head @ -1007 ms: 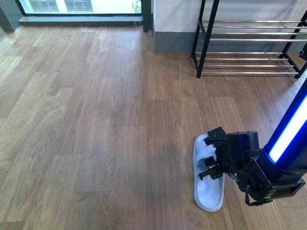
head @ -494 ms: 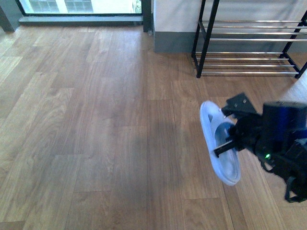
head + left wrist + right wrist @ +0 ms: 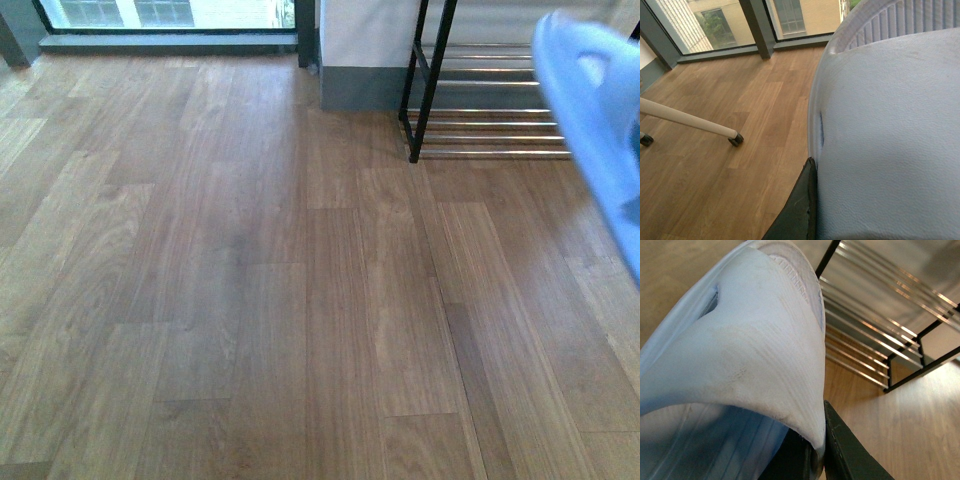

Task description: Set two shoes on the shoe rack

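Two slippers: a pale blue slipper (image 3: pixel 750 340) is held up off the floor by the right gripper. A second slipper (image 3: pixel 890 140), also pale, fills much of the left wrist view and is likewise clear of the floor.
Pale blue slipper, place: in the front view it is a blurred blue shape at 2 o'clock, cut off by the frame edge and overlapping the right end of the shoe rack. In the right wrist view the rack's bars are close behind it. It is on no shelf.
Shoe rack (image 3: pixel 480 122): it stands on the floor at 1 o'clock in the front view, against the wall. It has thin black posts and tiers of shiny chrome bars.
Right gripper (image 3: pixel 822 450): its dark fingers (image 3: pixel 845 450) are pinched together on the edge of the slipper's strap.
Left gripper (image 3: pixel 805 205): one dark finger lies against the rim of the second slipper. The other finger is hidden, but the pincer is clamped on the rim.
Floor (image 3: pixel 250 280): brown wood planks across the whole front view.
Wall (image 3: pixel 360 88): white above a grey skirting at 12 o'clock, just beside the rack's left post.
Window (image 3: pixel 160 12): at 11 o'clock, with a dark frame reaching down to the floor.
Castor leg (image 3: pixel 690 122): in the left wrist view, a pale slanted leg ending in a small dark castor on the floor, well apart from the second slipper.
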